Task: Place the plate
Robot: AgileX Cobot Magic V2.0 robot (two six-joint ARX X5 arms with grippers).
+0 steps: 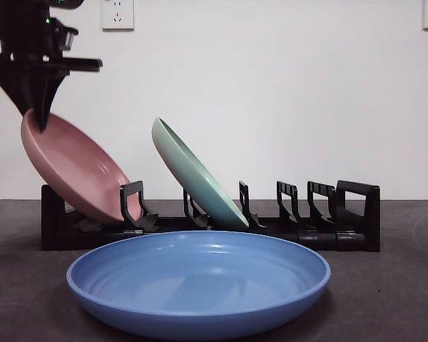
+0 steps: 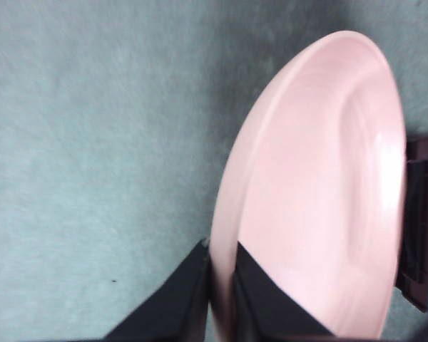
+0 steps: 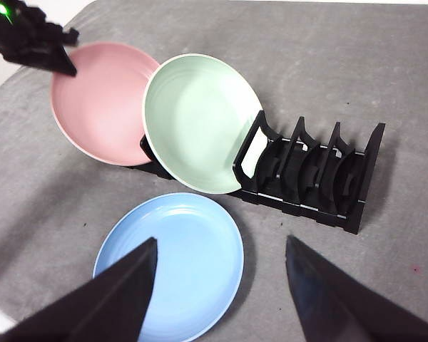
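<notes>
Both arms are black, each end effector (image 3: 221, 285) with tapered wedge-shaped jaws.

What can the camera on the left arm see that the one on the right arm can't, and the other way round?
Only the left wrist view shows close up the left tool shut on the pink plate at its rim. Only the right wrist view shows the green plate leaning in the black rack, the blue plate flat on the table, and the open right tool above it. Both show the pink plate and part of the rack.
</notes>
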